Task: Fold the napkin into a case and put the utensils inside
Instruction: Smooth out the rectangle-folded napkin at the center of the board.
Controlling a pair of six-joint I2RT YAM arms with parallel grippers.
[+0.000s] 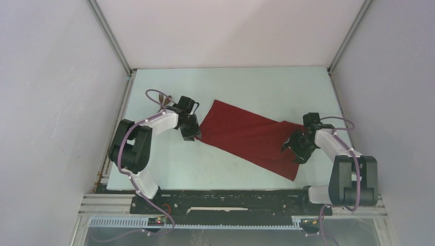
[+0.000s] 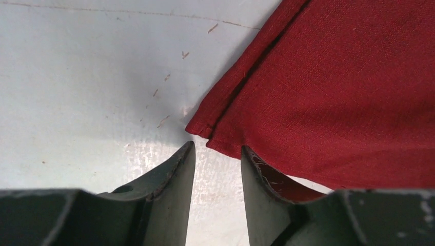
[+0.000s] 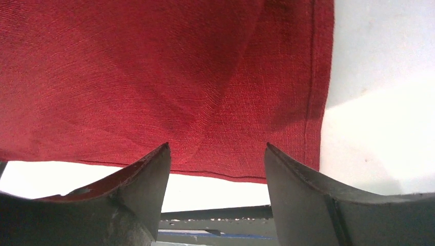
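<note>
The dark red napkin (image 1: 246, 136) lies folded double as a long band, slanting from the table's middle toward the near right. My left gripper (image 1: 192, 134) stands at the band's left edge. In the left wrist view this left gripper (image 2: 218, 148) is open, and the napkin's two-layer corner (image 2: 205, 130) lies just beyond its fingertips with bare table between them. My right gripper (image 1: 292, 148) hovers over the band's right end. In the right wrist view the right gripper (image 3: 216, 148) is open wide above the napkin's hemmed edge (image 3: 220, 177), holding nothing. The utensils lie on the table's left side, behind my left arm.
The pale table (image 1: 231, 87) is enclosed by white walls at the left, back and right. A black rail (image 1: 231, 200) runs along the near edge between the arm bases. Small scratches mark the table surface (image 2: 164, 92) near the left gripper.
</note>
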